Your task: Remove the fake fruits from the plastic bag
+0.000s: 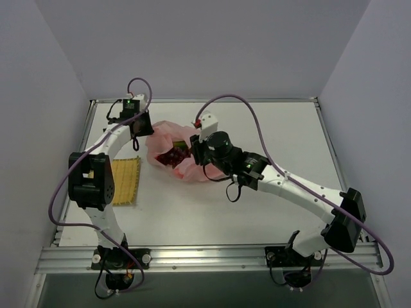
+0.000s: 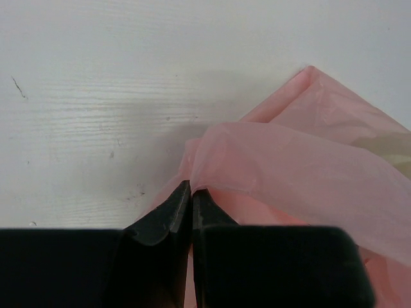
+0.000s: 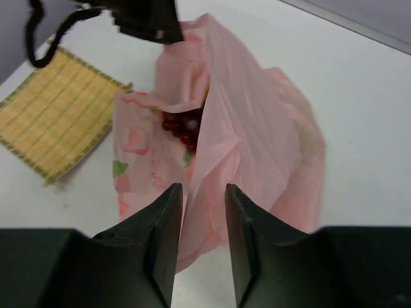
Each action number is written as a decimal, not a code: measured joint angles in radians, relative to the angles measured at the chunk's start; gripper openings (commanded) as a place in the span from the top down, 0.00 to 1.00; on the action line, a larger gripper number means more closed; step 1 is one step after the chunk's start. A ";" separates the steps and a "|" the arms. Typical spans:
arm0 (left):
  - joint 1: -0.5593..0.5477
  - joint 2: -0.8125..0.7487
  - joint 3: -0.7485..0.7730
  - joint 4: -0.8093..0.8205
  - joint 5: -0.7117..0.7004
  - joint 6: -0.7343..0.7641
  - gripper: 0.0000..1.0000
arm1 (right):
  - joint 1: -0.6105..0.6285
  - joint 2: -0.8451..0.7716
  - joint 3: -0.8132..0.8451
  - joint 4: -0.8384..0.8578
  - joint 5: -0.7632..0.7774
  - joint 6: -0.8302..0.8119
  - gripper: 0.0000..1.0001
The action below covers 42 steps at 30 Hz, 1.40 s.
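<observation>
Softly crumpling on the white tabletop, the thin, translucent pink plastic bag is lying near a yellow woven mat, with small glossy dark-red fake fruits showing inside its mouth. The left hand is pinching its film tight, and the right hand is standing parted around a raised fold.

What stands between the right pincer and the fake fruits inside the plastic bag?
A raised fold of the plastic bag stands in the way: it runs up between the open jaws of the right pincer, in front of the dark red fake fruits in the bag's mouth. The left pincer is shut on the bag's edge.
</observation>
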 measured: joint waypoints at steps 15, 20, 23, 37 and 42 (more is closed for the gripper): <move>-0.001 -0.091 -0.025 0.006 0.003 -0.004 0.98 | 0.132 0.199 0.078 -0.006 0.195 -0.015 1.00; -0.002 -0.091 -0.036 0.006 0.003 -0.010 0.98 | -0.092 0.200 -0.220 0.079 0.202 0.032 1.00; -0.002 -0.091 -0.036 0.007 0.003 -0.016 0.98 | -0.236 0.220 -0.312 0.109 0.177 0.053 0.96; -0.011 -0.132 -0.096 0.013 0.019 -0.042 0.98 | -0.163 -0.052 -0.274 0.071 0.082 0.060 0.27; -0.013 -0.146 -0.096 0.016 0.023 -0.050 0.98 | 0.029 -0.321 -0.139 0.006 0.126 0.065 0.80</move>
